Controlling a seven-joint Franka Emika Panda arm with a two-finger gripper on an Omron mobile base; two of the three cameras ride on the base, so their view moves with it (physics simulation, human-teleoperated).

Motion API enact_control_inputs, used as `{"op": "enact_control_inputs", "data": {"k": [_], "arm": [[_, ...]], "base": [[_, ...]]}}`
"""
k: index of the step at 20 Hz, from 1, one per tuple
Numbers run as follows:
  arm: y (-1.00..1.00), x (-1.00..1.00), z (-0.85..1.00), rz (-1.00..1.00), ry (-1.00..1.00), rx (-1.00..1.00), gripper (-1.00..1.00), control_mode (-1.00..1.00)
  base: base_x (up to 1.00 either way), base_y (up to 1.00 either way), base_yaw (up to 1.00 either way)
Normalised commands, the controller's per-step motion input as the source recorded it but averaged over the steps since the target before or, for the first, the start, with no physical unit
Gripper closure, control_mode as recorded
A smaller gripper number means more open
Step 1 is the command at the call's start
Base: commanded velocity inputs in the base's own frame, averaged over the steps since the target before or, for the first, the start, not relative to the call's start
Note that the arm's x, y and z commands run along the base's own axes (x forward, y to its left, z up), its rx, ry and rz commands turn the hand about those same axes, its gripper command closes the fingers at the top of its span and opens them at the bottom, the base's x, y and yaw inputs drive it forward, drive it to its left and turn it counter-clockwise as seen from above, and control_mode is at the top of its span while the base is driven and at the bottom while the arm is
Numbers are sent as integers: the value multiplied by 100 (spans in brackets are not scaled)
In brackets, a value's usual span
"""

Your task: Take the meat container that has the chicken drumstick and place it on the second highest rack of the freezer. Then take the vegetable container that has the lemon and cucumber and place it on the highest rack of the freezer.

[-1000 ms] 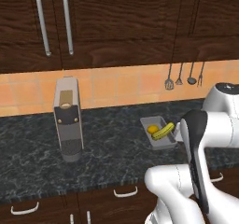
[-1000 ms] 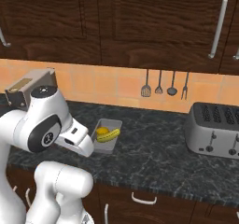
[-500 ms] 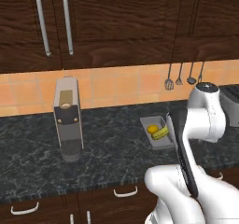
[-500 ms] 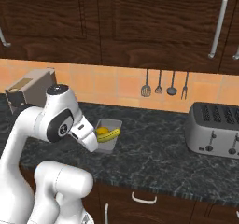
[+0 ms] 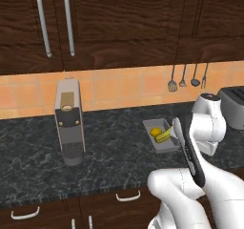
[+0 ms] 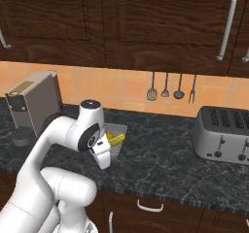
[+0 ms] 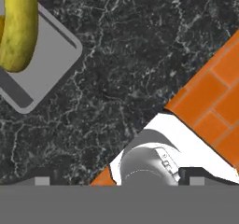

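The claw (image 7: 119,181) hung released, holding nothing, over the dark marbled surface (image 7: 140,55). Nearby, the grey vegetable container (image 5: 162,136) rested on that surface, with the lemon (image 5: 155,132) and cucumber (image 5: 164,135) inside, beside the robot's arm.

Lemon (image 5: 155,132) beside cucumber (image 5: 164,136) in grey tray (image 5: 164,147)

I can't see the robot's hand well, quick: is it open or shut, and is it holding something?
Gripper: open, holding nothing. Its fingers stand wide apart over the dark counter, beside the grey container with the cucumber.
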Motion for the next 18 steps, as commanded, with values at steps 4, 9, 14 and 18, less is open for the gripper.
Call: {"op": "enact_control_inputs", "data": {"k": [4,9,14,18], "arm": [[-18,44,-35,-7,10,-1,-100,-100],[-8,79,-18,-11,6,-4,-100,-100],[-7,58,-34,-11,17,-1,-100,-100],[0,13,-44,-14,13,0,-100,-100]], "base": [[0,0,0],[0,0,0],[0,0,0],[0,0,0]]}}
